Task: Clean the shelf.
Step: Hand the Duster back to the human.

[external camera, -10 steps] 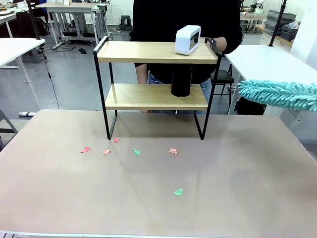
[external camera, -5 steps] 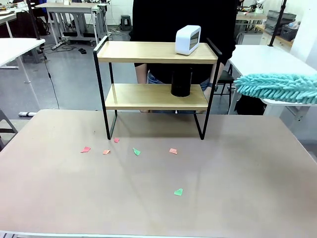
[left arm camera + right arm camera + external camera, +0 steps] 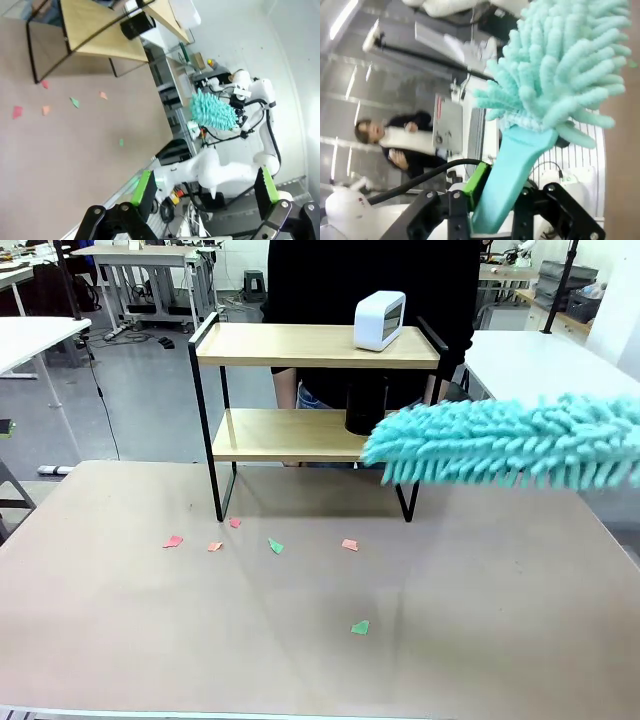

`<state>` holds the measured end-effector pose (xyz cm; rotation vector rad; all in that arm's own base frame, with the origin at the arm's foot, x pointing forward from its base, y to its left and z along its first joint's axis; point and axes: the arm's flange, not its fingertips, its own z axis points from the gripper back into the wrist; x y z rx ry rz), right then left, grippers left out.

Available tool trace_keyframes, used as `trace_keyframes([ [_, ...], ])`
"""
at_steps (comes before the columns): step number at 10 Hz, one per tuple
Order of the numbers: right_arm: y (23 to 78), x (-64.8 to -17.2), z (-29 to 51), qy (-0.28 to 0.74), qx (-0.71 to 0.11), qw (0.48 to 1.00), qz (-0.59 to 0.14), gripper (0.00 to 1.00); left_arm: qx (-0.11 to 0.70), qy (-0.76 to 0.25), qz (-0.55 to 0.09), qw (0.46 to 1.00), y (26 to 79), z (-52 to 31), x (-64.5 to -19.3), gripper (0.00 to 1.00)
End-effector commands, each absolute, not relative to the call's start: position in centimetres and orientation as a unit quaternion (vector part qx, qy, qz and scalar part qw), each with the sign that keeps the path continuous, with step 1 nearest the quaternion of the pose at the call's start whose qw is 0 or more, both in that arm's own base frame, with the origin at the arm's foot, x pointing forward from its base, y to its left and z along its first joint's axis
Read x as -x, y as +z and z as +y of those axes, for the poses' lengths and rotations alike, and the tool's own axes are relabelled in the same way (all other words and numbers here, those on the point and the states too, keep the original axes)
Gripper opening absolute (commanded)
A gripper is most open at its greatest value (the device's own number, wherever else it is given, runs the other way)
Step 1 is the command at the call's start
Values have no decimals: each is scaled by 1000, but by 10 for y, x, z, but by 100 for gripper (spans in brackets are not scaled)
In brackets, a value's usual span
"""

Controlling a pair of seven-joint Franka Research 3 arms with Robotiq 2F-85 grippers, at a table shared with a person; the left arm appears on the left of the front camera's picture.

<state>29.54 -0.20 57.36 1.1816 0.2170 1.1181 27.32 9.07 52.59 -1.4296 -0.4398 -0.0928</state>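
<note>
**Q:** Right claw (image 3: 502, 197)?
**A:** Clenched on the duster (image 3: 555, 65) by its flat handle, so the fluffy head leads. In the front view the head lies mid-right, level with the lower board of the shelf (image 3: 310, 345) and overlapping its right end. Contact can't be told.
**Q:** Left claw (image 3: 204, 187)?
**A:** Released and empty, held back from the bench (image 3: 500, 620), presumably to leave the duster room.
**Q:** Shelf?
**A:** Upper centre, on the far side of the bench. White box (image 3: 380, 320) on the top board, dark cup (image 3: 362, 398) below. Judged: dust around them.
</note>
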Motion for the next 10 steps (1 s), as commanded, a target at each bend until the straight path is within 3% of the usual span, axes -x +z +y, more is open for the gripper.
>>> trace_keyframes([
  [1,607,-301,-14,566,-494,649,120,11,666,-38,-170,725,517,48,-248,100],
  [3,606,-306,4,601,-497,614,122,11,651,-40,-143,744,502,23,-236,100],
  [4,596,-303,-8,575,-523,622,97,11,656,-52,-169,734,534,71,-273,100],
  [5,590,-297,33,581,-494,634,127,11,656,-52,-169,734,534,71,-273,100],
  [8,590,-299,26,580,-503,629,122,11,654,-48,-160,738,534,67,-274,100],
  [10,595,-325,53,588,-486,636,114,11,673,-86,-100,728,516,-14,-296,100],
])
